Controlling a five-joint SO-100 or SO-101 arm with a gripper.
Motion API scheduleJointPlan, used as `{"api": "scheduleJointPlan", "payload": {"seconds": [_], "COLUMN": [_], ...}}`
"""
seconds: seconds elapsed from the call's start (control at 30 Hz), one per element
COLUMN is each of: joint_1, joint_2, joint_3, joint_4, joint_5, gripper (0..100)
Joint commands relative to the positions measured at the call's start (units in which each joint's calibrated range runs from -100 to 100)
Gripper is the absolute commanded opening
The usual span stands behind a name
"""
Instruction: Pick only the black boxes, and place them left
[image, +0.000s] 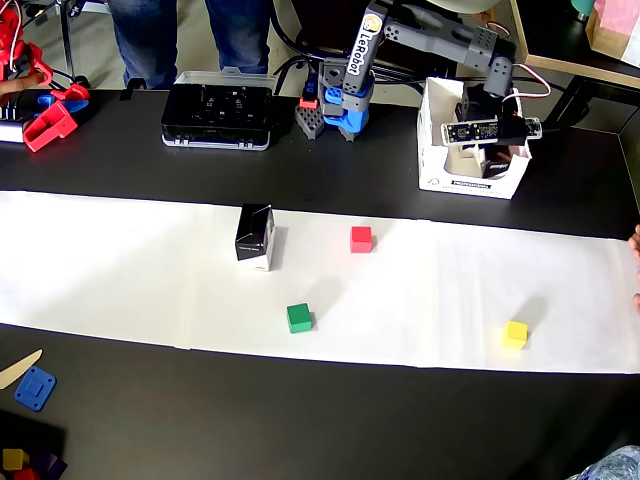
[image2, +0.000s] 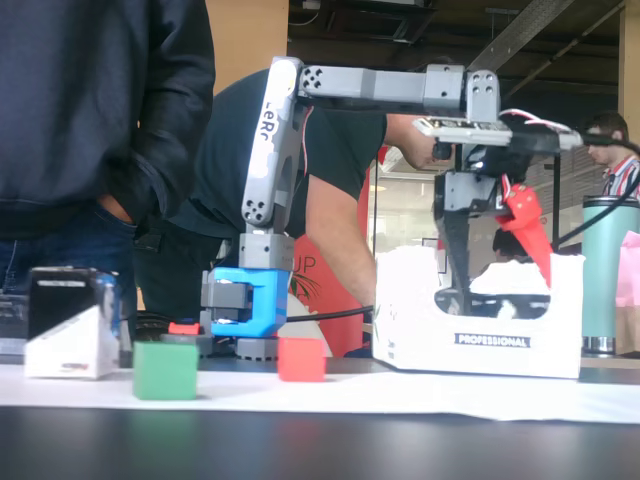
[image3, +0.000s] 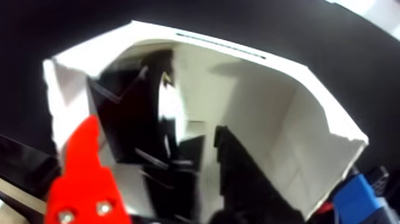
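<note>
Up close in the wrist view, the red finger and the black finger stand apart, nothing clamped between them, both reaching down into the white carton. Black boxes lie jumbled inside it, glossy faces up; count unclear from blur. In the fixed view the gripper hangs over the same carton, marked PROFESSIONAL on its front, tips hidden behind the wall. Overhead, the carton sits on the black table at upper right, arm bent over it from its blue base.

1 more black box stands upright on the white paper strip, left of center, well apart from the carton. Red cube to its right, green cube below, yellow cube far right, all on the paper. Flat black case beside the base.
</note>
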Motion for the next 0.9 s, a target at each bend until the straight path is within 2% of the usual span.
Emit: {"api": "scheduleJointPlan", "payload": {"seconds": [0.0,0.17,0.33,0.4,0.53,0.7,0.87], "joint_1": [4.0,12.2,29.8,36.9,50.1,64.2,72.1], "joint_2": [-12.7,-29.9,-42.5,-43.3,-43.3,-43.3,-43.2], "joint_3": [2.2,9.0,17.1,17.7,17.3,17.2,17.2], "joint_4": [-0.6,-0.5,-0.5,-0.5,-0.5,-0.9,-0.8], "joint_5": [6.0,15.4,27.6,30.6,34.5,35.7,37.0], "gripper": [45,45,45,49,52,52,52]}}
